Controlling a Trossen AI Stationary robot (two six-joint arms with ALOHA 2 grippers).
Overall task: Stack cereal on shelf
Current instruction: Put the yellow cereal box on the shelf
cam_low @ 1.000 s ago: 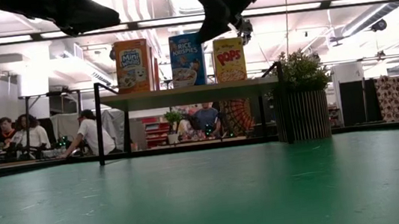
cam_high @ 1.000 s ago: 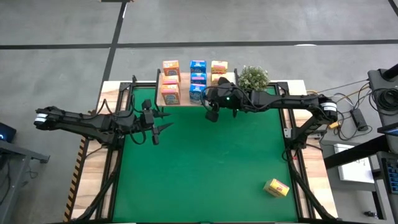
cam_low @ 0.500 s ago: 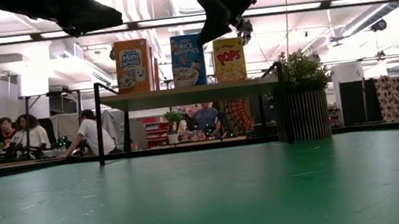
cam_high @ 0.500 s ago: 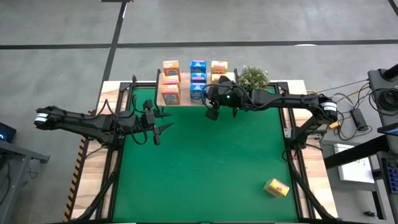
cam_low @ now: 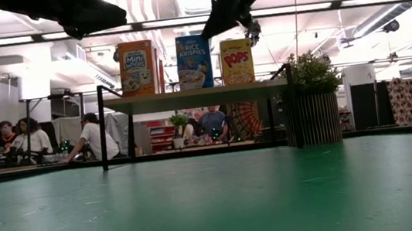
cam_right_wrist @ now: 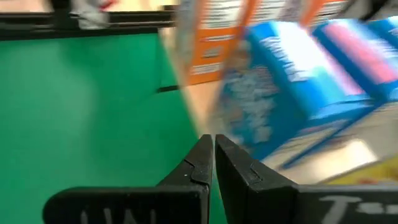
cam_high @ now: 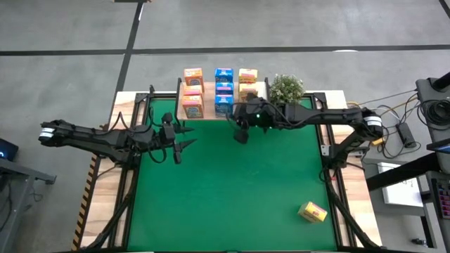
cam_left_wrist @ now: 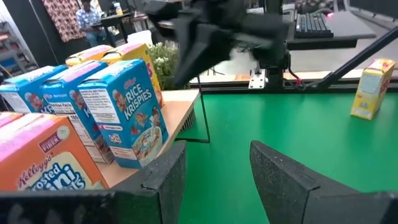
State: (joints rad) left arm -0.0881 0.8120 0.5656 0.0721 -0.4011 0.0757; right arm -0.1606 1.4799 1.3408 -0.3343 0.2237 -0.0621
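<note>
The shelf (cam_high: 211,112) stands at the mat's far edge. On it stand three orange-pink cereal boxes (cam_high: 192,107), three blue ones (cam_high: 223,89) and two yellow ones (cam_high: 247,75), in rows. A third yellow box (cam_high: 312,211) lies on the mat near its right near corner. My right gripper (cam_high: 240,135) hovers in front of the shelf by the blue row, shut and holding nothing (cam_right_wrist: 209,149). My left gripper (cam_high: 179,140) waits in the air left of the shelf's front, open (cam_left_wrist: 214,177). In the low view the front boxes (cam_low: 193,61) stand upright on the board.
A small potted plant (cam_high: 286,88) stands at the shelf's right end. The green mat (cam_high: 232,197) lies open between the shelf and the lone yellow box. Black frame rails run along the table's left and right sides. People sit in the room beyond the table (cam_low: 30,139).
My right gripper has drawn back a little from the shelf toward the near edge, and the shelf and boxes are blurred in its wrist view. The boxes and my left arm have stayed where they were.
</note>
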